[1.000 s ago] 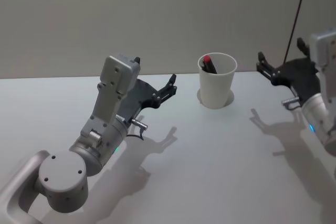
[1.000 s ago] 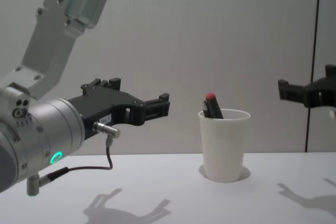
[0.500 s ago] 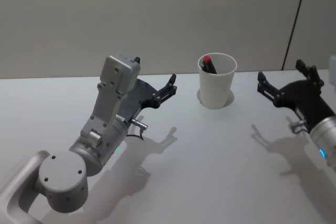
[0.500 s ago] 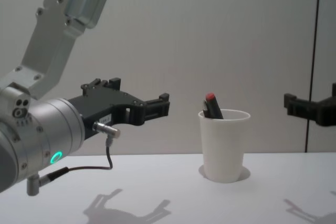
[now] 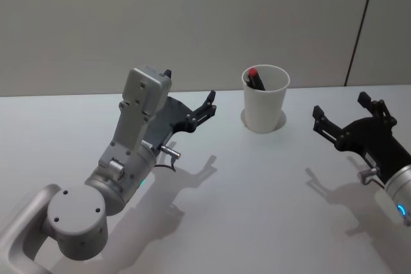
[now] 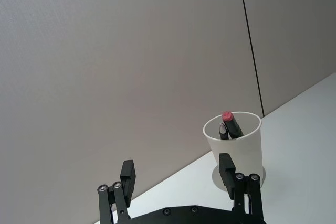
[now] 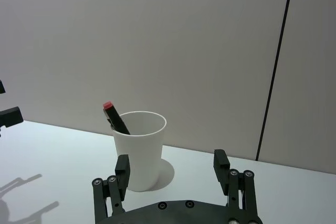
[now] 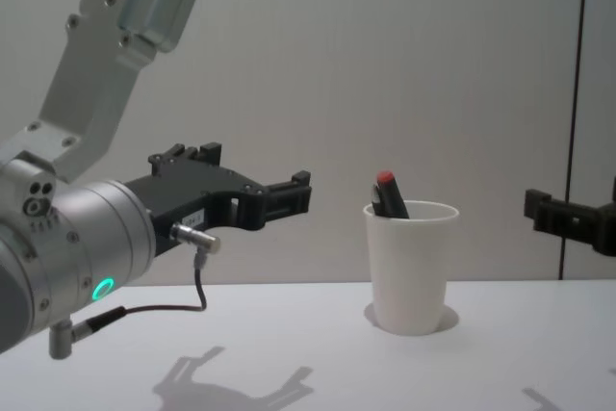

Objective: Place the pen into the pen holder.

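The pen [image 5: 255,79] stands in the pen holder [image 5: 264,104] on the pale table [image 5: 257,184].

We see soft, even, fairly dim indoor light with a grey cast. It falls from above, since the left gripper [image 5: 207,104] and right gripper [image 5: 347,122] throw blurred shadows onto the table [image 5: 257,184] below them, toward us. The pen holder [image 5: 265,98] casts a faint ring of shadow at its base (clearest in the right wrist view). We find no glare. A green light glows on the left arm [image 8: 102,288]. Everything looks acceptably sharp.
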